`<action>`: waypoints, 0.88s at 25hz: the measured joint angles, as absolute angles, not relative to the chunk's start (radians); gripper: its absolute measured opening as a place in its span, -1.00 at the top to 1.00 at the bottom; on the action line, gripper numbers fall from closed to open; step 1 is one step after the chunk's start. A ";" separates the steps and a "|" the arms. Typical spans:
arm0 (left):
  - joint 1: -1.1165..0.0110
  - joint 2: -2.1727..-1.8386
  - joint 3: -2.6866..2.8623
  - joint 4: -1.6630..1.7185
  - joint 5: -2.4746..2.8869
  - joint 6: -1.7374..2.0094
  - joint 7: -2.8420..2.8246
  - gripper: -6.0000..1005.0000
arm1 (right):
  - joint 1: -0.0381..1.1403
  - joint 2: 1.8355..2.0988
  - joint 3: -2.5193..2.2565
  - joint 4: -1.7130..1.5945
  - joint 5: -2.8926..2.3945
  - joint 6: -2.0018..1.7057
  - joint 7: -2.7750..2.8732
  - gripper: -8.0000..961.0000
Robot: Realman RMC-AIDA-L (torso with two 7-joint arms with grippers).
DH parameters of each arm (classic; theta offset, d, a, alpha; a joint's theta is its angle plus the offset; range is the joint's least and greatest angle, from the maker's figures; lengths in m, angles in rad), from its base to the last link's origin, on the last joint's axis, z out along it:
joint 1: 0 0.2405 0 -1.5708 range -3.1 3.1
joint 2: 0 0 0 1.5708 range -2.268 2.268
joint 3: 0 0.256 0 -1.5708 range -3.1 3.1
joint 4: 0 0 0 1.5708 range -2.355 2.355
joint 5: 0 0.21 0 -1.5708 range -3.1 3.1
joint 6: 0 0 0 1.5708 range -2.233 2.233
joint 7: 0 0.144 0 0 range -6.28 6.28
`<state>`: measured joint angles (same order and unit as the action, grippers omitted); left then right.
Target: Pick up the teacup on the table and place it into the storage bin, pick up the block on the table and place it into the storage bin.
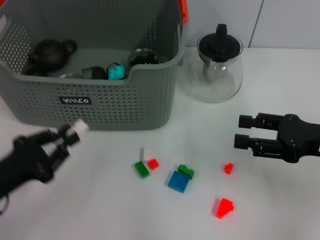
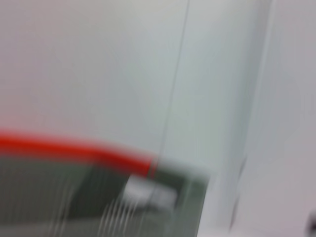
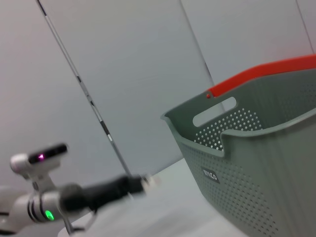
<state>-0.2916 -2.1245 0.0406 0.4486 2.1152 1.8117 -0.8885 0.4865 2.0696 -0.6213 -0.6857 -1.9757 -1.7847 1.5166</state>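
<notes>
Beside the storage bin (image 1: 100, 107) stands a glass teapot (image 1: 215, 67).

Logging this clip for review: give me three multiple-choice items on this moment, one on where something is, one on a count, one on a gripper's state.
1. Where is the glass teapot with the black lid?
A. inside the storage bin
B. on the table beside the storage bin, on the robot's right
C. in the right gripper

2. How many red blocks lie on the table?
A. one
B. three
C. five

3. What is the state of the left gripper?
A. shut on a small white block
B. wide open and empty
C. shut on a teacup

Answers:
1 B: it stands just outside the storage bin wall.
2 B: one by the green block, one small one, one larger one nearest the robot.
3 A: a white block sits pinched at its tips, in front of the bin; the right gripper hovers open and empty over the table.
</notes>
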 joint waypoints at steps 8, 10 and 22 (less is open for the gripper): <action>-0.502 -2.036 -0.040 0.653 1.980 1.933 -1.390 0.52 | 0.493 2.071 -0.621 -0.686 -1.976 -1.782 1.517 -0.53; -0.556 -2.024 -0.019 0.697 1.978 1.853 -1.467 0.51 | 0.493 2.073 -0.621 -0.686 -1.976 -1.779 1.517 -0.53; -0.635 -2.042 0.511 0.992 2.117 1.342 -1.961 0.44 | 0.493 2.074 -0.621 -0.686 -1.976 -1.777 1.517 -0.53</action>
